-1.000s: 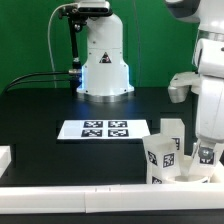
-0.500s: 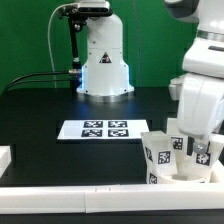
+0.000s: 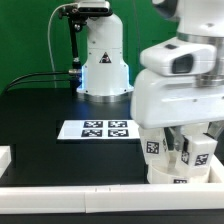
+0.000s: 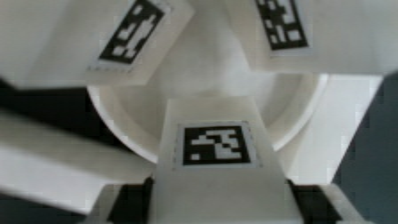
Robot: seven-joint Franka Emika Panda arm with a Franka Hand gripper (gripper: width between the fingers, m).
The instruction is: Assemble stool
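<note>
The stool stands at the front of the exterior view's right. Its round rimmed seat disc (image 3: 180, 174) (image 4: 118, 112) lies flat with chunky white tagged legs upright on it. My gripper (image 3: 192, 148) (image 4: 217, 203) reaches down from above and is shut on one leg (image 4: 217, 160). That leg's square tag faces the wrist camera, and the dark finger pads (image 4: 128, 200) press on both of its sides. Two other legs (image 4: 135, 38) (image 4: 281, 28) rise from the far side of the disc. In the exterior view the arm hides much of the stool; one tagged leg (image 3: 154, 149) shows beside the hand.
The marker board (image 3: 104, 129) lies flat on the black table, toward the exterior view's left of the stool. The arm's white base (image 3: 105, 62) stands behind it. A long white rail (image 3: 90, 196) runs along the front edge, with a white block (image 3: 5, 157) at the exterior view's left.
The arm has turned the hand over the stool and now covers much of it. The jaws, open a second ago, have closed on a leg.
</note>
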